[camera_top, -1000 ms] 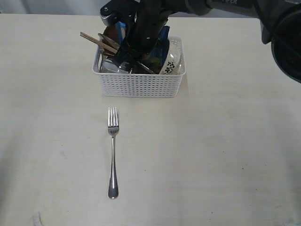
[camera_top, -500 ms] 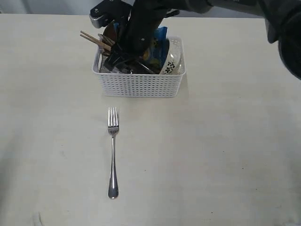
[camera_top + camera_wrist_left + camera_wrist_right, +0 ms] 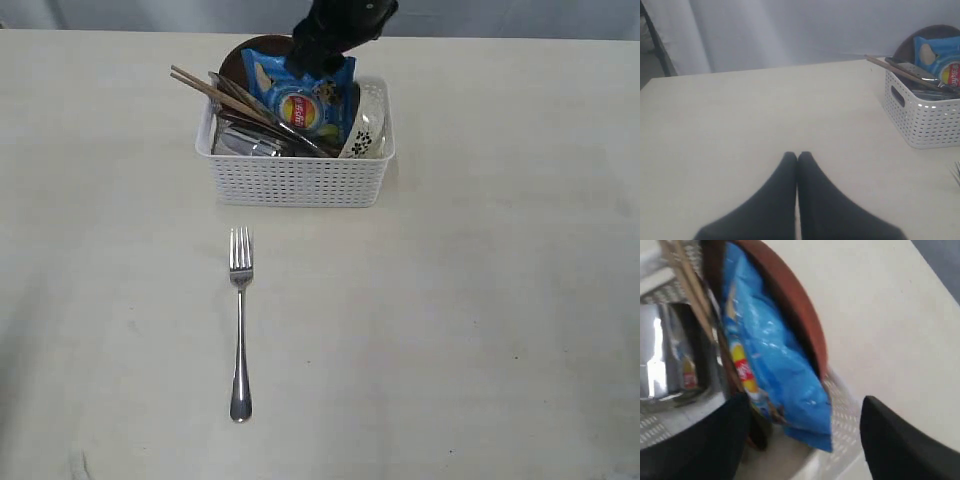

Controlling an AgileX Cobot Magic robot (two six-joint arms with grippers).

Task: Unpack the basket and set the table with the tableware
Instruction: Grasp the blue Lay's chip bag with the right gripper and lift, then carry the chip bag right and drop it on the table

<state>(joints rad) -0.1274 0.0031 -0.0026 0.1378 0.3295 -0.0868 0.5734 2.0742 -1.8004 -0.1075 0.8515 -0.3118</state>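
**Status change.** The right arm has lifted out of the basket and now sits over its rear edge, at 12 o'clock of it in the exterior view. A second ago it reached down among the contents near the middle. The right gripper came away empty. Its jaws stand wide apart, with the lower corner of the chip bag showing between them and nothing clamped.

**Differences from the earlier frame.**
- The chip bag, formerly hidden by the arm, is in full view, upright against the plate.
- The chopsticks jut from the 10 o'clock corner as before, and the bowl remains at the 3 o'clock end.
- The fork has not moved. It lies on the table at 7 o'clock of the basket, just in front of it.

**Implication.** Only the fork is laid, so unpacking is at an early stage (the wide jaws suggest a fresh approach).

**Left gripper**: jaws pressed together, empty, over bare table well away from the basket.
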